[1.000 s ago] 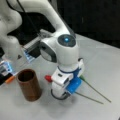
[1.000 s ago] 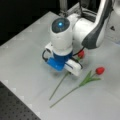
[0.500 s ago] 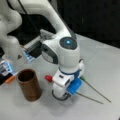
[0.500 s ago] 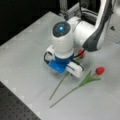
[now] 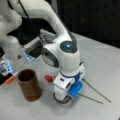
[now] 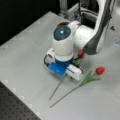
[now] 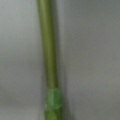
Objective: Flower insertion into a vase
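Got white-and-blue gripper (image 5: 65,96) low over nearer red flower's thin green stem (image 7: 49,55), jaws open. I'd keep centred. Dark-brown wood-look cylindrical vase (image 5: 29,85) empty, second flower (image 6: 99,70) on surface (image 6: 27,60).

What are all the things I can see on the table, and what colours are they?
Vase: one, dark brown, standing upright at a front view's left, no flower in it.
Flowers: two, red heads on green stems, lying on the table; one at a front view's right, the other partly under the arm.
Stem: green, fills the wrist view.
Table: one, grey.
Arm: one, white, bent low over the flowers.
Gripper: one, white and blue, down at the table over a stem.
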{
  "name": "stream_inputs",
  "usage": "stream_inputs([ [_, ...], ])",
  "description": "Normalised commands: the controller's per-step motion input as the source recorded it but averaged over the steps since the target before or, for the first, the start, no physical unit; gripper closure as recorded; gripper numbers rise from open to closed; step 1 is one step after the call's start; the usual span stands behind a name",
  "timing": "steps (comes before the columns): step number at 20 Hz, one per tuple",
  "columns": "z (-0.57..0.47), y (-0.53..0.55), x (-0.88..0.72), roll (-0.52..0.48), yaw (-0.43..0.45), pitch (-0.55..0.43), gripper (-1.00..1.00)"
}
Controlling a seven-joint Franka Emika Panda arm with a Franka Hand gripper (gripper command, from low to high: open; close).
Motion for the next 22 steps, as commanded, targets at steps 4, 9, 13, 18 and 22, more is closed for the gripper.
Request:
stream_inputs([
  [4, -0.09, 0.07, 0.09, -0.111, -0.031, -0.024, 1.00],
  [9, -0.11, 0.08, 0.10, -0.105, -0.025, -0.035, 1.00],
  [13, -0.09, 0.09, 0.09, -0.084, -0.035, -0.023, 1.00],
  [18, -0.07, 0.06, 0.07, -0.086, -0.050, -0.003, 1.00],
  [22, -0.08, 0.05, 0.07, -0.089, -0.051, -0.008, 1.00],
])
